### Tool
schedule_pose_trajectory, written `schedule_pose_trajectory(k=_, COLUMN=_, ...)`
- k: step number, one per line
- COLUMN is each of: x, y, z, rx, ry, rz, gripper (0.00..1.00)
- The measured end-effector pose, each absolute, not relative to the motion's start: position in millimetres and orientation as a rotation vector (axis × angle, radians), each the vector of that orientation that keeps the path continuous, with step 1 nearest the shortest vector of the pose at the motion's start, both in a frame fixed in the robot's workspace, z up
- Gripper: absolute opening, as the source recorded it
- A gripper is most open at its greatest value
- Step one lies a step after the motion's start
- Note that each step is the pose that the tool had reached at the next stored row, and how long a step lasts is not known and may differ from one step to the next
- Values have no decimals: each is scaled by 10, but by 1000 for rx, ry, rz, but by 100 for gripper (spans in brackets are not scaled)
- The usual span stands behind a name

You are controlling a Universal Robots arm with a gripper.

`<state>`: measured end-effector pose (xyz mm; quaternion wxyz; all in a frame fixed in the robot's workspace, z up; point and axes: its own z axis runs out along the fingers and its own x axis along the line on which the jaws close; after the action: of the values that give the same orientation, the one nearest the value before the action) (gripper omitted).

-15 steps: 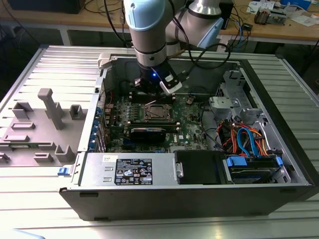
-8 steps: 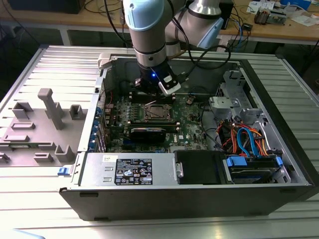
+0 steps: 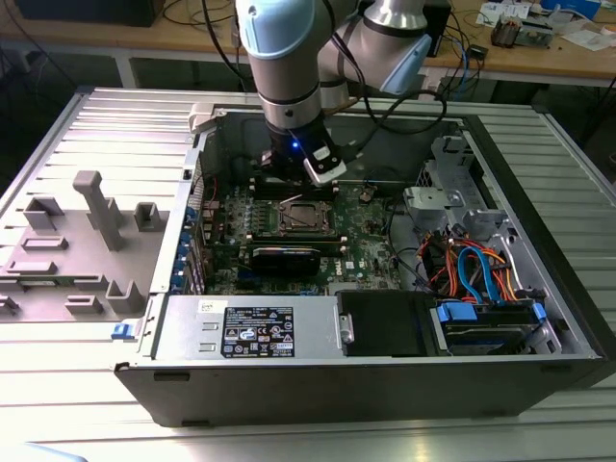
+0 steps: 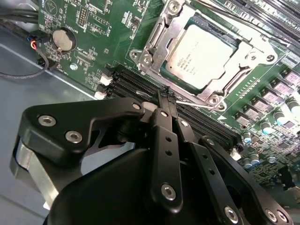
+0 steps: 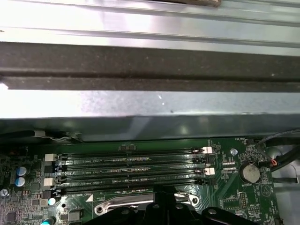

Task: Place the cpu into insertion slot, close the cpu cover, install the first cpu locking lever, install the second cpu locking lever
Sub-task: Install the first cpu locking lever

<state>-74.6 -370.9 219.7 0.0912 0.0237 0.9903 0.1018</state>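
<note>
In the second wrist view the cpu (image 4: 202, 52) lies flat in the insertion slot (image 4: 140, 57), its silver-grey top showing through the cut-out of the cpu cover (image 4: 240, 60), which is down over it. One thin wire locking lever (image 4: 234, 24) runs along the slot's far side. Another lever's end (image 4: 194, 104) sticks out right at my gripper (image 4: 168, 96), whose black fingers (image 4: 161, 117) are shut together and touch it. I cannot tell if the wire is pinched. In the exterior view the gripper (image 3: 294, 183) hangs over the slot's (image 3: 306, 214) far edge.
Black memory slots (image 5: 131, 164) run beside the socket, with the case's grey metal wall (image 5: 150, 112) just beyond. A coin battery (image 5: 249, 172) sits on the green motherboard (image 3: 366, 255). Drive cables (image 3: 472, 269) fill the exterior view's right; a grey fixture (image 3: 101, 207) stands outside the case.
</note>
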Motion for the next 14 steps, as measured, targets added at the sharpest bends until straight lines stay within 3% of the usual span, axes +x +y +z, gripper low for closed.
schedule_pose_trajectory(k=14, x=-826, y=-3646, z=2194, rx=202, ry=2929, rz=289, gripper=11)
